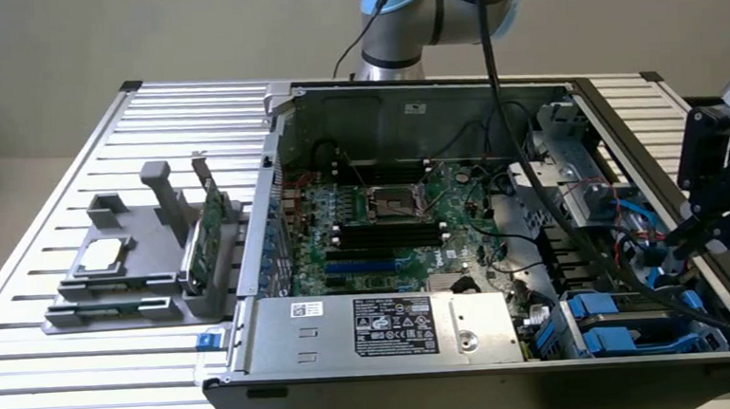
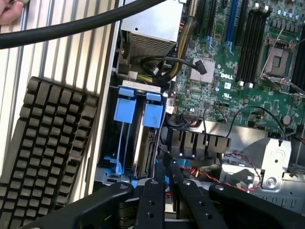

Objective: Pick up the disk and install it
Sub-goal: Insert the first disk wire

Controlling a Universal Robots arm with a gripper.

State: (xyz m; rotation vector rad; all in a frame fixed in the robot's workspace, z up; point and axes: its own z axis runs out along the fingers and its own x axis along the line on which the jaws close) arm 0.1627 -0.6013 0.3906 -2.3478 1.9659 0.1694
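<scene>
My claw (image 2: pixel 167 164) hangs over the open computer (image 2: pixel 228 71); it is nearly closed; the disk (image 2: pixel 152 114) stands in the bay (image 2: pixel 106 143) just ahead of it, beside another blue carrier (image 2: pixel 126 100).

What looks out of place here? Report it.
Nothing looks spilled or broken. One oddity: a thick black cable hangs across the open computer case, over the motherboard, where it could snag.

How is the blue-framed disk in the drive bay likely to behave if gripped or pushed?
The disk looks rigid: metal body in a hard blue frame, so probably no flex. Likely heavy for its size. Seated in the drive bay between walls, it should slide rather than tip.
</scene>
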